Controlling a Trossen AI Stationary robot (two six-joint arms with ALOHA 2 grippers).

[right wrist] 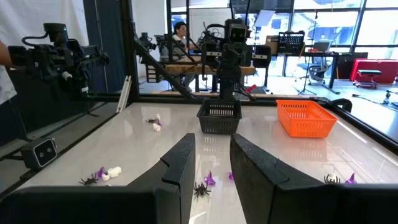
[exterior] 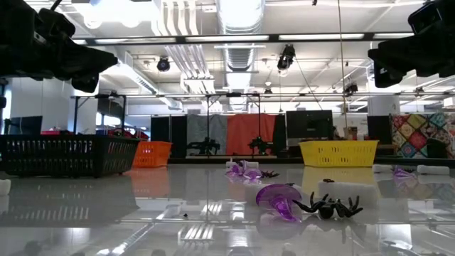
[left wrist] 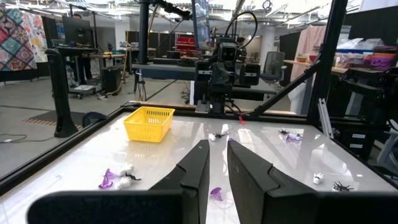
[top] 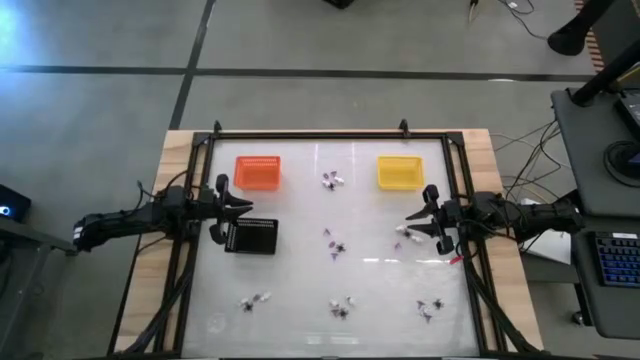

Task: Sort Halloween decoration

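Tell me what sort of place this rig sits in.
Probably an open robotics lab or workshop: exposed ceiling ducts, desks with monitors and office chairs beyond the framed table.

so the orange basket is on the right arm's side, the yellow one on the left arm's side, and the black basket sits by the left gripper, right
Not quite: the two are swapped. In the high view the orange basket is on the left arm's side and the yellow basket on the right arm's side. The black basket does sit by the left gripper.

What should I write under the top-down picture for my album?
Two robot arms wait over a white table with an orange basket, yellow basket, black basket and scattered Halloween trinkets.
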